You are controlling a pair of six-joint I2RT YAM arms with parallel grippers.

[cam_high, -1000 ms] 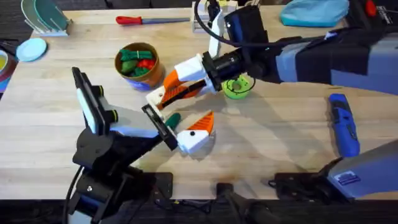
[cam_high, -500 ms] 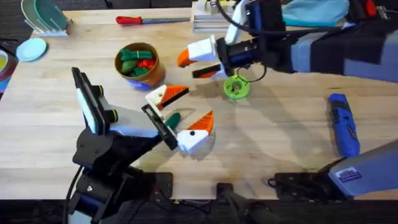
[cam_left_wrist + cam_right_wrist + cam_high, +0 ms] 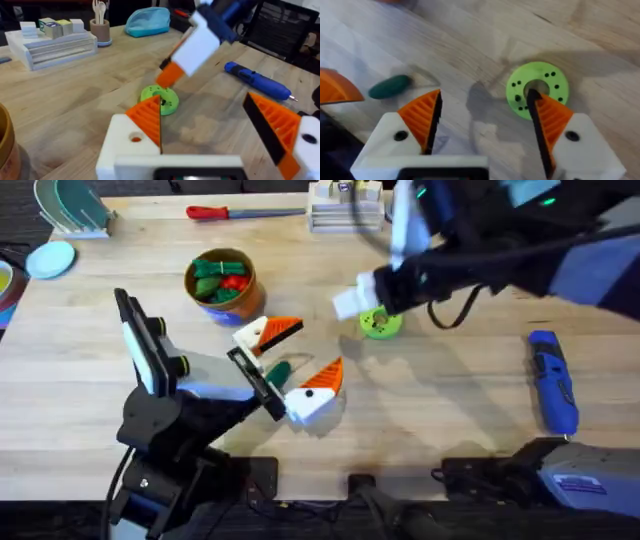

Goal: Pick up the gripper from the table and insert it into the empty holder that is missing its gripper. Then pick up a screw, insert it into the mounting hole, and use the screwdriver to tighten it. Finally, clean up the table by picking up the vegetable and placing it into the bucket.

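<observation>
Now the left tool [image 3: 293, 365] rests low on the worktop [image 3: 440, 420], its two white-and-orange fingers spread apart with nothing between them but the vegetable [image 3: 277, 370], a small dark green oblong lying on the wood in the gap between the fingers. The right tool [image 3: 485, 125] hangs above the worktop with its jaws apart and empty; in the right wrist view the flat green disc [image 3: 538, 90] with its ring of holes sits just beyond one orange fingertip, and the vegetable [image 3: 390, 86] lies on the wood off to the other side, apart from both fingers. Seen from the left wrist, the right tool [image 3: 192, 47] is tilted downward over the green disc [image 3: 160, 99], which lies just past the left tool's orange pads [image 3: 150, 117]. The bucket [image 3: 220, 283], tan and round, stands beyond the left tool, holding bunched green and red toy vegetables. The screwdriver [image 3: 552, 380], thick and blue, lies on the worktop well off to the right of the right tool. A slim red-handled tool [image 3: 240, 212] lies along the far edge.
</observation>
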